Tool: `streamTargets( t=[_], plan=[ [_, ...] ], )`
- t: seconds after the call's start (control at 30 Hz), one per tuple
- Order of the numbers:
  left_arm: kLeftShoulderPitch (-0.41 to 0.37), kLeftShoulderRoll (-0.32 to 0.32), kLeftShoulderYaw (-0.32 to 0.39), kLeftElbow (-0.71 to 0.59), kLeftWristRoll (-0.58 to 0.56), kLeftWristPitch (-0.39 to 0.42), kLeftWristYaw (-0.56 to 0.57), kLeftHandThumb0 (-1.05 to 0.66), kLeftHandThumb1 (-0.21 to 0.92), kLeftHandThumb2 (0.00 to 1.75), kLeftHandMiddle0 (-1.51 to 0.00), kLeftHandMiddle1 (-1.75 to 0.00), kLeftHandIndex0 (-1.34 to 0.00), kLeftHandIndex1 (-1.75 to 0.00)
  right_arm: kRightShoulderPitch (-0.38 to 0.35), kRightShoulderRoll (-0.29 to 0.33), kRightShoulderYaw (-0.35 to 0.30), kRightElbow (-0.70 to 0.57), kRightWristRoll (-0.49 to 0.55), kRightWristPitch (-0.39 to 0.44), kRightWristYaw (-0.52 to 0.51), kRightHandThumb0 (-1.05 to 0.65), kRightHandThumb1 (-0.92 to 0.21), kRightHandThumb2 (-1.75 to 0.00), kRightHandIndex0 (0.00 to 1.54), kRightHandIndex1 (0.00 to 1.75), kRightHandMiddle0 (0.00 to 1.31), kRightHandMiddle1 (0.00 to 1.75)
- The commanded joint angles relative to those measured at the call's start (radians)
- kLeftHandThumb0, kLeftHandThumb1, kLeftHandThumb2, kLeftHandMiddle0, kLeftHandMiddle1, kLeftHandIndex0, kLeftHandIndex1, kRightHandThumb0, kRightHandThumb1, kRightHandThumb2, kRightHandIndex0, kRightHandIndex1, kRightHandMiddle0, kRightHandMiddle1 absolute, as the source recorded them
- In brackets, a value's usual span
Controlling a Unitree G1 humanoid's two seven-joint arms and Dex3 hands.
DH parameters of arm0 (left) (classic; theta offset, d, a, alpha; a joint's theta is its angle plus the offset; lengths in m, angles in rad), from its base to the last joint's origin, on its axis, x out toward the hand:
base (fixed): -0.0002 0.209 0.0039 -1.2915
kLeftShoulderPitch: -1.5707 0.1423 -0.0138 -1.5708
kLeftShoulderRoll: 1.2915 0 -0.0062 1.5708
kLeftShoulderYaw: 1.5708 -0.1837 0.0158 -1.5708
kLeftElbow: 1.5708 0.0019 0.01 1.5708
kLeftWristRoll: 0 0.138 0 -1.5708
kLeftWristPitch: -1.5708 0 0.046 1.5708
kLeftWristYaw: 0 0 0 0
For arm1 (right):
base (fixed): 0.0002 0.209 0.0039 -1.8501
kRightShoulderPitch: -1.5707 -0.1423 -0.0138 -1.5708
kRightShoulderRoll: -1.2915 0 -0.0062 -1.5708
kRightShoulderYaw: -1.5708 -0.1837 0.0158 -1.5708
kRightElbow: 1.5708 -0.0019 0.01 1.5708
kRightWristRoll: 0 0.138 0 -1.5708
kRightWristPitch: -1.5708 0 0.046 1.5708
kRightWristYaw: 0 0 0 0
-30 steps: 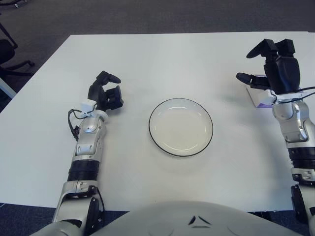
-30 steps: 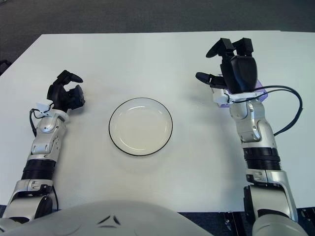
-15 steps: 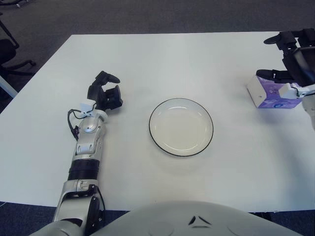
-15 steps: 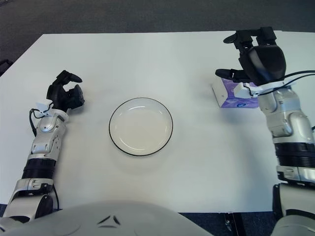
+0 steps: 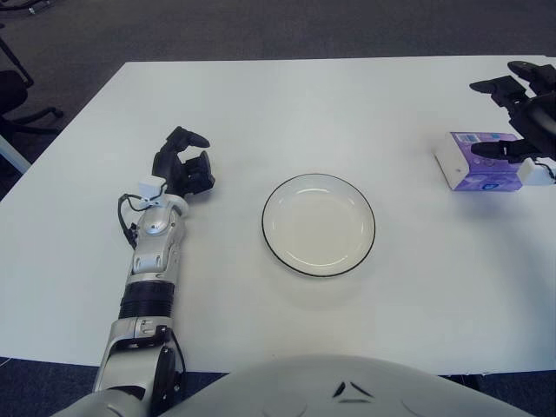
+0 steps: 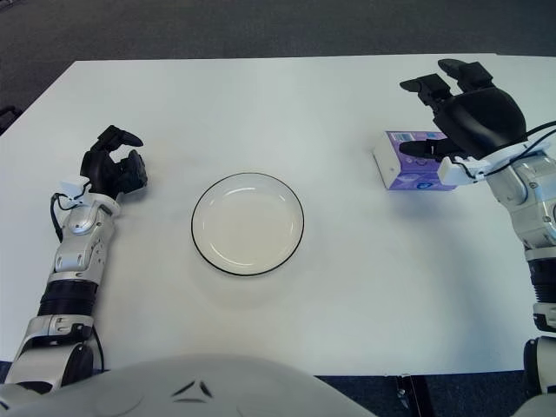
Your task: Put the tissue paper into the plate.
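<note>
Early in the task: reaching for the tissue box [image 6: 413, 170], no grasp yet. Sitting flat on the table [image 6: 261, 104] at the robot's right, well apart from the plate [image 6: 248, 223] and not yet lifted. Nothing in the plate, near the middle of the table.

Hovering over the box's right end with the right hand [image 6: 473, 117], spread wide and holding nothing. Two dark fingers [image 6: 426, 84] pointing out beyond the far side of the box, with the thumb lying across its purple top. Cannot tell whether the thumb touches the box or merely hangs above it. Left hand [image 6: 111, 171] idle, showing to the left of the plate, curled shut around nothing.

Judged from this, next: settle the right hand lower and a little towards the box's middle, so as to bracket the long sides between thumb and fingers. Then close firmly enough to hold, yet gently enough not to crush thin card. After that, lift clear of the table, carry leftwards across the bare stretch, and set down inside the plate's dark rim.

Likely to slip or tilt if pinched only at the right end, given the box's length. Worth centring the grip first. Worth watching the release too: wide box, shallow plate, so easy to leave one end resting on the rim.
</note>
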Motion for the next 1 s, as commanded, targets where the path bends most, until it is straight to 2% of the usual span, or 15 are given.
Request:
streamTargets(
  t=[0.0,0.2,0.37,0.6,0.97],
  plan=[
    [0.114,-0.089,-0.016,0.090,-0.015,0.007,-0.013,-0.46,0.37,1.25,-1.28,-1.75,-0.57,-1.75,0.014,-0.027,0.001,-0.024,-0.011,0.025,0.037,-1.05,-0.92,-0.68,0.00,0.02,0.00,0.22],
    [0.111,-0.090,-0.005,0.099,-0.019,-0.006,-0.027,-0.47,0.36,1.27,-1.28,-1.75,-0.58,-1.75,0.023,-0.036,0.005,-0.021,-0.027,0.046,0.062,-1.05,-0.92,-0.61,0.00,0.00,0.00,0.07],
    [0.107,-0.089,0.000,0.110,-0.012,-0.017,-0.030,-0.47,0.35,1.28,-1.28,-1.75,-0.59,-1.75,0.052,-0.045,-0.007,-0.016,-0.011,0.053,0.085,-1.05,-0.92,-0.56,0.00,0.00,0.00,0.01],
    [0.103,-0.084,-0.003,0.118,0.000,-0.023,-0.030,-0.47,0.36,1.27,-1.28,-1.75,-0.58,-1.75,0.062,-0.060,-0.009,-0.003,0.097,0.064,0.234,-1.05,-0.92,-0.46,0.00,0.00,0.00,0.00],
    [0.106,-0.082,-0.004,0.116,0.007,-0.025,-0.034,-0.46,0.37,1.25,-1.26,-1.75,-0.57,-1.75,0.006,-0.060,0.046,0.080,0.191,0.025,0.407,-1.05,-0.92,-0.37,0.00,0.00,0.00,0.00]
  ],
)
